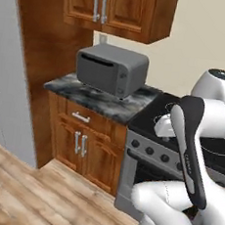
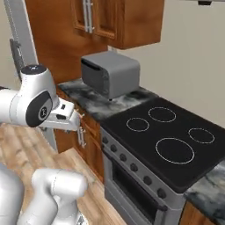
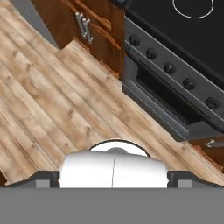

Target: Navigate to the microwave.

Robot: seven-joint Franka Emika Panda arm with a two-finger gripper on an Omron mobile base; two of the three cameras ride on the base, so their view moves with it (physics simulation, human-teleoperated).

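Gripper (image 3: 113, 177) carries nothing and looks down at the wood floor (image 3: 39, 96); finger spacing cannot be told. The arm (image 1: 192, 142) is folded close, likely for driving. Microwave (image 1: 110, 69) sits on the marble counter (image 1: 94, 97), left of the stove (image 2: 171, 140). No writing legible.

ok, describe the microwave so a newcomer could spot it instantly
Find the black-topped stove; left of it a short dark marble counter sits over wooden cabinets. The microwave stands on that counter: a boxy silver-grey appliance, the only thing on it, below the wooden wall cabinets.
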